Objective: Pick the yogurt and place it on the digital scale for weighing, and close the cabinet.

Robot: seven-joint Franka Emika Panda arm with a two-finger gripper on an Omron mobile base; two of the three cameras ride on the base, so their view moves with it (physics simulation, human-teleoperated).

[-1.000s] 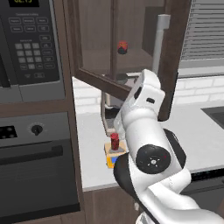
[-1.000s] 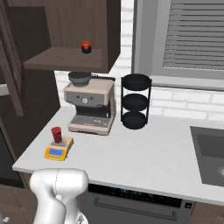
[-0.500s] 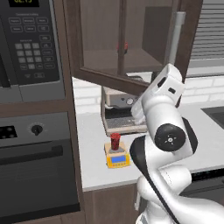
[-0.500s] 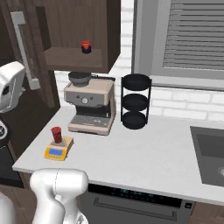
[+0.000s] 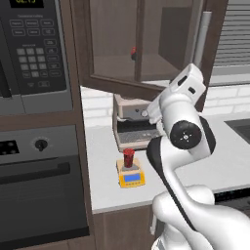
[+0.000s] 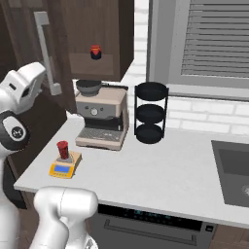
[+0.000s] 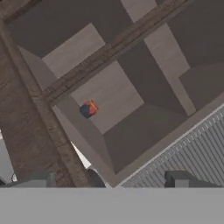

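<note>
The red yogurt (image 5: 128, 157) (image 6: 62, 149) stands upright on the small yellow digital scale (image 5: 132, 177) (image 6: 63, 168) on the counter, in front of the coffee machine. Above it, the dark brown cabinet (image 6: 99, 34) is part open; its door (image 5: 215, 49) with a grey bar handle (image 6: 46, 53) hangs out from the front. My gripper (image 7: 112, 180) is raised next to that door, far above the yogurt. It is open with nothing between its fingertips (image 7: 43, 178), facing the cabinet's inside (image 7: 109, 96).
A small round red-and-dark-blue thing (image 5: 133, 52) (image 6: 96, 51) (image 7: 89, 108) sits on the cabinet shelf. A coffee machine (image 6: 102, 119) and a black tiered rack (image 6: 151, 113) stand at the back of the counter. A sink (image 6: 233, 170) lies right; microwave (image 5: 34, 49) and oven (image 5: 39, 185) left.
My arm has moved to the right with the cabinet door. The door has swung partway toward the cabinet front. Yogurt and scale have stayed put.
</note>
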